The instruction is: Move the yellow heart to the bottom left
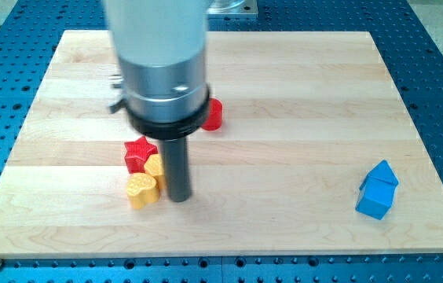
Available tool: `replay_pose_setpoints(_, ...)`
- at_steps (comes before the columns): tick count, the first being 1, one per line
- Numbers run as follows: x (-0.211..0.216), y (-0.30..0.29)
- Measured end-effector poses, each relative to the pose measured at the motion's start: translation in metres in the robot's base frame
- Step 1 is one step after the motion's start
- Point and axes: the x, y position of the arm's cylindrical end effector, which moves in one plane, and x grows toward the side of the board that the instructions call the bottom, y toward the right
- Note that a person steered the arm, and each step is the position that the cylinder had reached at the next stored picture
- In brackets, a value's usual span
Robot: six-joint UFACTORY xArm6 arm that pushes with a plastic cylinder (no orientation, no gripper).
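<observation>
Yellow heart (141, 189) lies low on the wooden board (284, 71), left of centre, just clear of the rod's tip (179, 197) at its 3 o'clock. A second yellow block (155, 166) and a red star (138, 152) crowd its 12 o'clock; a red block (213, 115) sits farther off at 1 o'clock, a blue block (378, 190) at far 3 o'clock. The arm carries no pincer and holds nothing. Risk: an off-centre push may spin the heart aside or drag its neighbours along.
</observation>
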Motion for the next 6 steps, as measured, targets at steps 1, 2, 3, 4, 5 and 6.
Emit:
replay_pose_setpoints(1, 0.017, -0.057)
replay_pose_setpoints(2, 0.025, -0.105)
replay_pose_setpoints(3, 0.008, -0.063)
replay_pose_setpoints(4, -0.001, -0.106)
replay_pose_setpoints(5, 0.022, -0.151)
replay_pose_setpoints(6, 0.045, -0.073)
